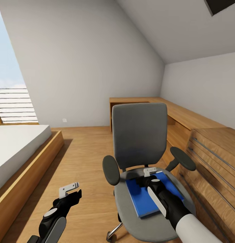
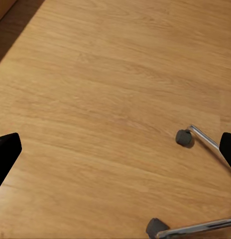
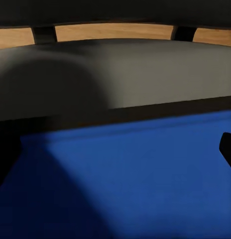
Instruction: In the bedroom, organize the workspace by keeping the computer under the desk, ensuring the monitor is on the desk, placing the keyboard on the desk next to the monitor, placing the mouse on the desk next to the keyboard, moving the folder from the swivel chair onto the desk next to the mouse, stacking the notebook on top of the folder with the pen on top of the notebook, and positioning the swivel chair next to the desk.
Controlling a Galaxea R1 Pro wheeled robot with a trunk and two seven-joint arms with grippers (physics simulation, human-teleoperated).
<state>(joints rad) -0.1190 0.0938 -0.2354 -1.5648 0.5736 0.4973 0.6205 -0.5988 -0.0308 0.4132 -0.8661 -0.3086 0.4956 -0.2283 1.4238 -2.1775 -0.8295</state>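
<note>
The grey swivel chair point(image 1: 139, 135) stands in front of me, its back toward the far wall. A blue folder point(image 1: 141, 199) lies flat on its seat. My right gripper point(image 1: 147, 177) hovers low over the folder's far end, close to the backrest, jaws open. In the right wrist view the folder point(image 3: 125, 174) spreads wide just beneath the open gripper point(image 3: 115, 154), with the seat cushion point(image 3: 145, 74) behind it. My left gripper point(image 1: 71, 192) hangs open over the bare floor left of the chair, holding nothing. The keyboard, mouse, notebook, pen, monitor and computer are out of view.
A wooden desk point(image 1: 184, 114) runs along the right wall behind the chair, with a drawer unit point(image 1: 215, 158) close on the right. A bed point(image 1: 19, 148) in a wooden frame lies at the left. The chair's casters point(image 2: 184, 137) rest on the floor below my left gripper point(image 2: 115, 149).
</note>
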